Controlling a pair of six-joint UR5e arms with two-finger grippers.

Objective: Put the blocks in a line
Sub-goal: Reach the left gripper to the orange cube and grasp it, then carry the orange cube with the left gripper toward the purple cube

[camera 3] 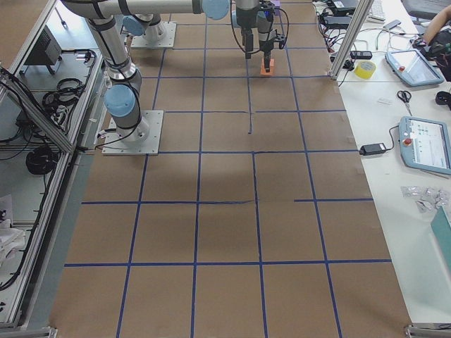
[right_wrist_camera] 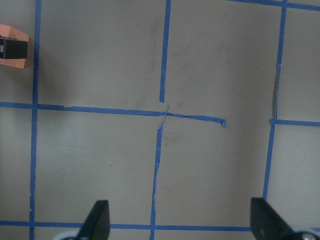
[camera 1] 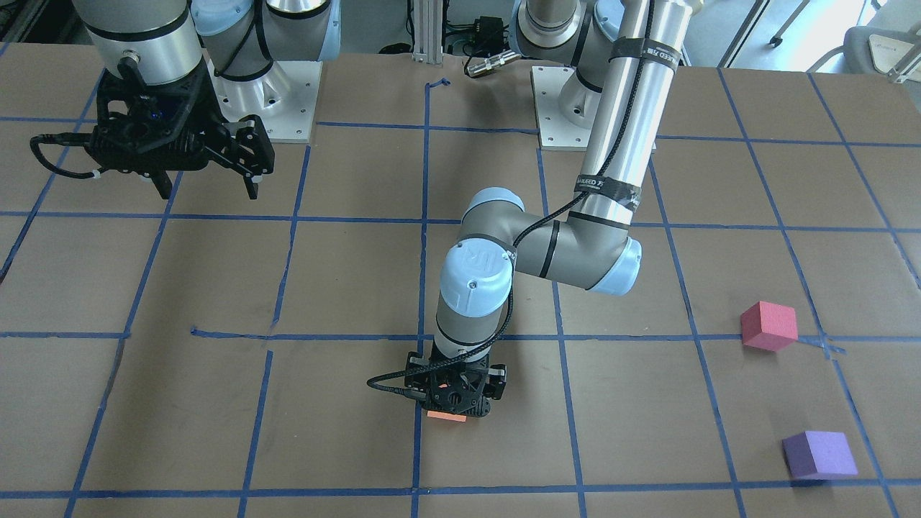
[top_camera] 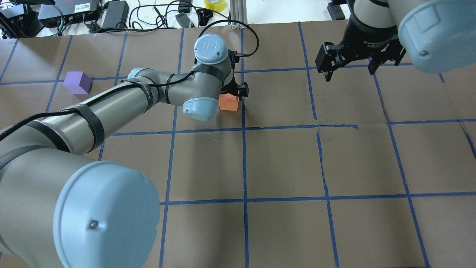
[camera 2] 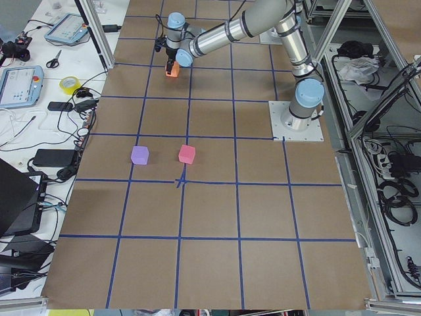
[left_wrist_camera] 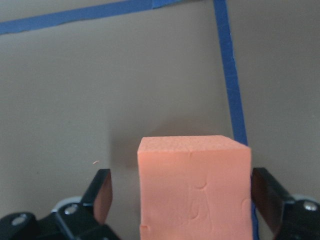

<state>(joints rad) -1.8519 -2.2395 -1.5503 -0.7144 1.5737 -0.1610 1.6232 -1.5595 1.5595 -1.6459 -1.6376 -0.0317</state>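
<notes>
The left gripper [left_wrist_camera: 183,196] straddles the small orange foam cube [left_wrist_camera: 195,175], jaws open and gripping nothing, so it should centre itself before squeezing evenly.

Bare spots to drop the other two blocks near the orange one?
Free: the squares between the orange block and the right gripper, plus the middle of the table toward the robot's right. Crowded: at the orange block, straddled by the left gripper, its arm overhanging the squares behind.

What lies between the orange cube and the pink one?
Between the orange cube and the pink cube there is only bare table crossed by blue tape, seen in the front-facing view.
</notes>
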